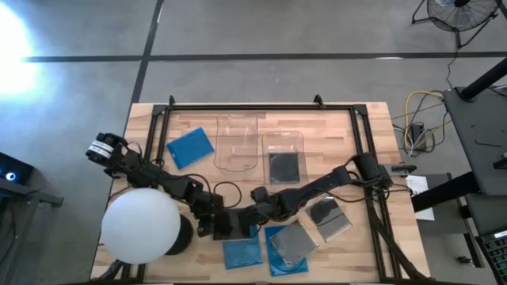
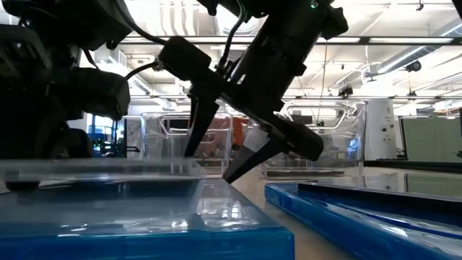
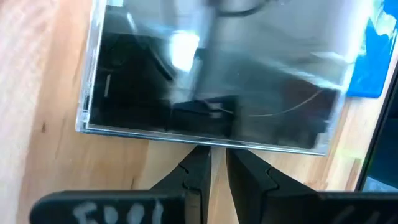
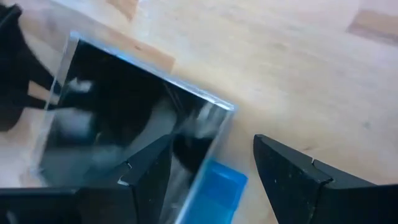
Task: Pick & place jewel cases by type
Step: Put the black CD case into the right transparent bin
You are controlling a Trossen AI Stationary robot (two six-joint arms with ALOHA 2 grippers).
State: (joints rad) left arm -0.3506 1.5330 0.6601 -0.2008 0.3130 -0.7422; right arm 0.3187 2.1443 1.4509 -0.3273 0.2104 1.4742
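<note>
My right gripper [image 4: 208, 165], jaws wide and empty, straddles the edge of a dark jewel case [image 4: 124, 118] raised off the table [image 4: 298, 68] at my left gripper's fingers, partly over a blue case [image 4: 217, 186]; it looks light, stiff, slick and brittle, so I judge an edge grip best.

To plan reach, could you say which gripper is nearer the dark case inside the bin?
Right: right gripper just outside the bin holding the dark case; left gripper farther off.
</note>
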